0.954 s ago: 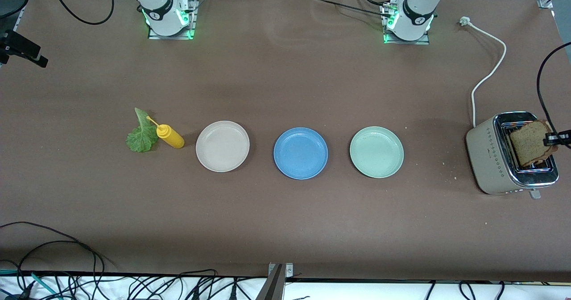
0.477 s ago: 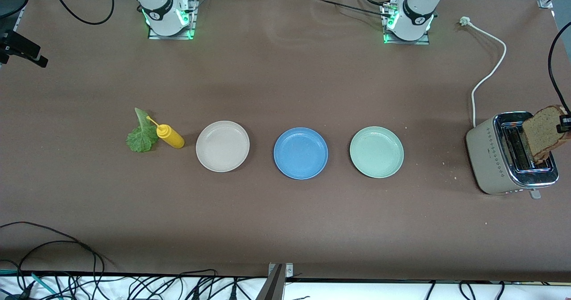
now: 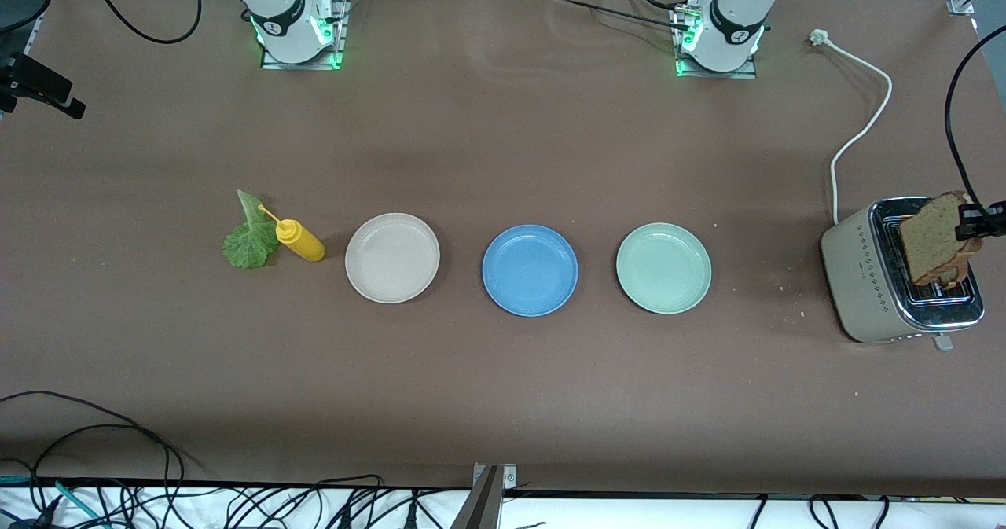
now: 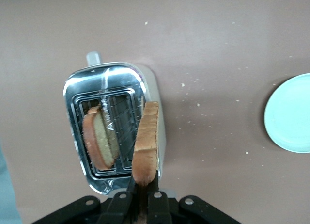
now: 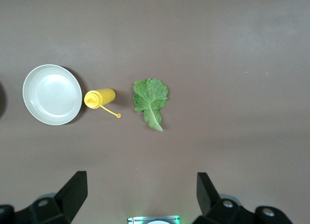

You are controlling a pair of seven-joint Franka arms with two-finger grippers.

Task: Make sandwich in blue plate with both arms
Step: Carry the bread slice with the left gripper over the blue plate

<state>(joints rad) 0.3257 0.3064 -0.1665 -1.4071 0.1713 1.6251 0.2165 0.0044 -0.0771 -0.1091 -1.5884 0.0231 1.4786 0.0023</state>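
Above the toaster (image 3: 896,273), the left gripper (image 4: 140,199) clamps a bread slice (image 3: 931,238) by its edge; the thin hold could let it slip. The right gripper (image 5: 140,190), jaws apart, waits above the lettuce (image 5: 151,100). The blue plate (image 3: 530,270) sits well apart from the toaster.

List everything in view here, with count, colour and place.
bread: 2, brown; one held over toaster, one in its slot
toaster: 1, beige and chrome, left arm's end
blue plate: 1, mid-table
mint plate: 1, beside it toward toaster
cream plate: 1, toward right arm's end
bottle: 1, yellow, beside cream plate
lettuce: 1, green, beside bottle
left gripper: shut on bread
right gripper: fingers open, above lettuce
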